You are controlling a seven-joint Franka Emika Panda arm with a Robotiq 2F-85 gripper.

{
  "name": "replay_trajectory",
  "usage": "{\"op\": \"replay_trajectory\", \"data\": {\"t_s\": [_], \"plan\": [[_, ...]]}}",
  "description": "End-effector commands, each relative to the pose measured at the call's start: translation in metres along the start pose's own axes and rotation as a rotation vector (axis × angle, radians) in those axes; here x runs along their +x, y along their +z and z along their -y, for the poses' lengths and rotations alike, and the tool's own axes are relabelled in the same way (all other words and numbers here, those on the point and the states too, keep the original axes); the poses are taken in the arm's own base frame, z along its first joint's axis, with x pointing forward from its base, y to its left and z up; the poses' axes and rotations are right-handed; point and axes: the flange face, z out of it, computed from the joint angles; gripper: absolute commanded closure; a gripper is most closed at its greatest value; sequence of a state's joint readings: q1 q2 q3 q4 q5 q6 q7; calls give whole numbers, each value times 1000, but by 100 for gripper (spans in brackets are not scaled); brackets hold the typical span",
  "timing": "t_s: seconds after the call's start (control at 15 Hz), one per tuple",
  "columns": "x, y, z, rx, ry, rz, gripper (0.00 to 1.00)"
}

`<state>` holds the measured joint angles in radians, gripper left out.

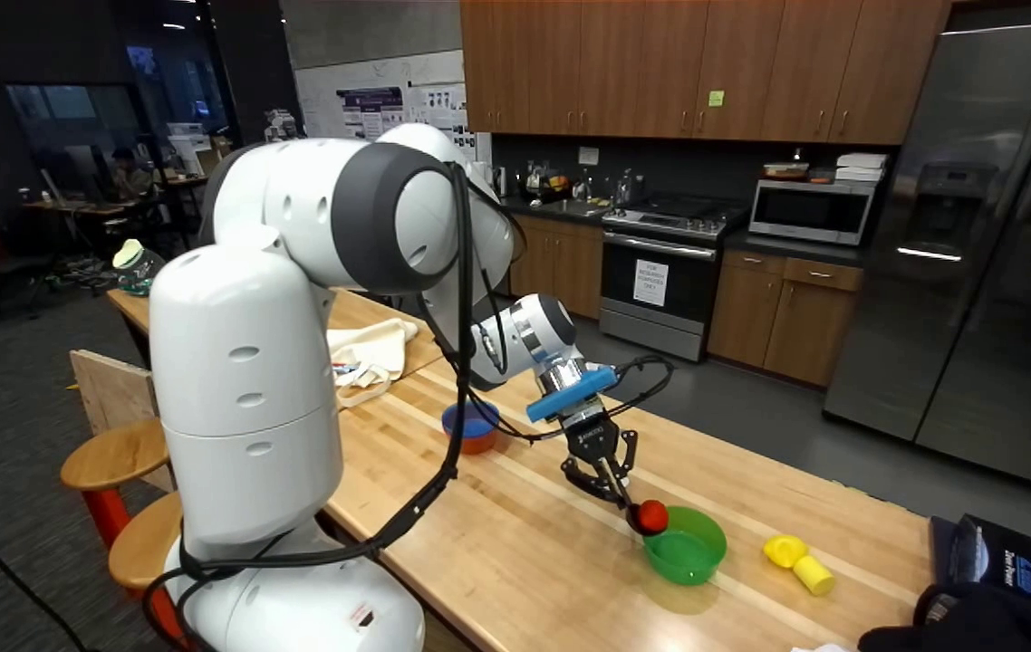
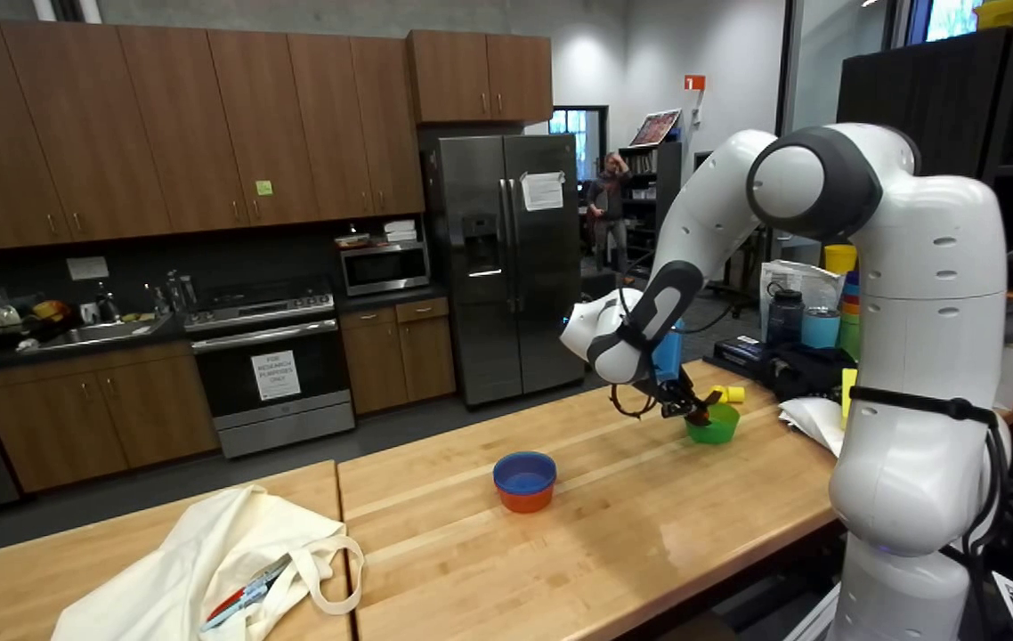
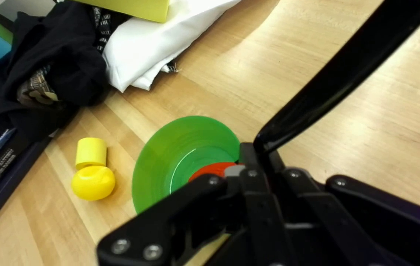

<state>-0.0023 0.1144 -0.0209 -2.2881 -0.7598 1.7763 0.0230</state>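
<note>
Striped wooden tabletop [image 1: 515, 534] below, the end effector [image 3: 262, 159] pinches a glossy black spoon [image 3: 337, 79] bearing a red ball [image 1: 653, 516].

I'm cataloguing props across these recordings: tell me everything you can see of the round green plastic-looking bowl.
The round, translucent green bowl looks like smooth plastic: a flared wall, plain open rim, round base, no handle showing. It stands upright on the light wooden table. In an exterior view a red ball on a black spoon-like utensil overlaps its rim; whether either touches the bowl cannot be told. The jaws hide part of it in the wrist view.
</note>
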Motion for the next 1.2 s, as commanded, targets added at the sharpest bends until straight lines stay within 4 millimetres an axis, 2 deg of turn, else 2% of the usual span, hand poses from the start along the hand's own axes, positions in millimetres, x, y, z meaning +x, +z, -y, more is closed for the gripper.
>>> {"op": "replay_trajectory", "data": {"t_s": [0.0, 0.67, 1.13], "plan": [[2, -4, -2, -9, -26, -14, 98], [0, -12, 4, -11, -43, -58, 98], [6, -20, 16, 74, -7, -423, 98]]}}
